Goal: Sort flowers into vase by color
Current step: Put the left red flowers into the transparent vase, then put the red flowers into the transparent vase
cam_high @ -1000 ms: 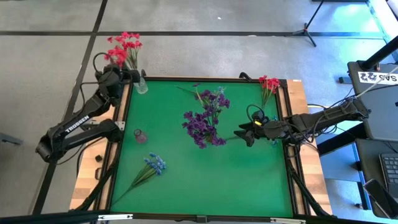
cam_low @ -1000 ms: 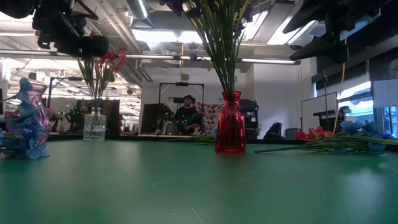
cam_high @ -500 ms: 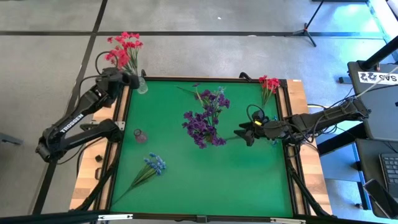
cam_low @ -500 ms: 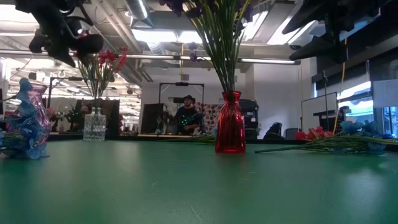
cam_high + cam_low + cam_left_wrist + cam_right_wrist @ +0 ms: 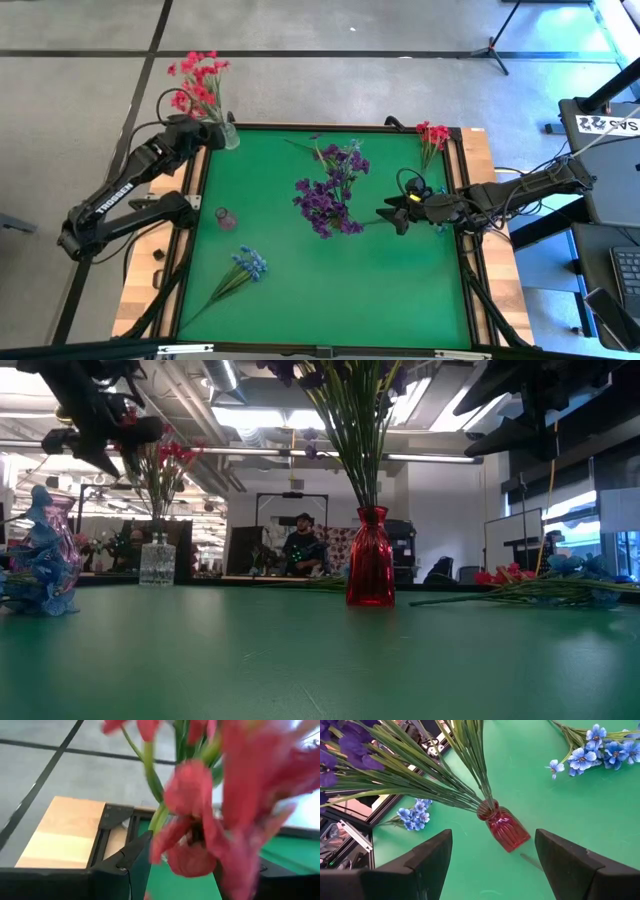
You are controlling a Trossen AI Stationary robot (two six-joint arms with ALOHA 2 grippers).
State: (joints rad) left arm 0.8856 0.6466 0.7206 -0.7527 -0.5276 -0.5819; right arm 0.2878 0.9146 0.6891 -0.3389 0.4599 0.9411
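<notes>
We see a green mat [image 5: 330, 280] covering the table, with a bare wooden board [image 5: 138, 292] along its 9 o'clock side. On the grey floor, a black tape line [image 5: 300, 53] runs past 12 o'clock and a tripod [image 5: 494, 46] stands toward 1 o'clock. A keyboard [image 5: 626, 275] lies at 4 o'clock. A person [image 5: 301, 546] shows in the room beyond the table.

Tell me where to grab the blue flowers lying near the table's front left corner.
Grip the blue flowers by the bare green stem behind the blossoms, coming straight down from above. The sprig lies flat, its thin stem trailing toward the table's corner, clear of other things.
</notes>
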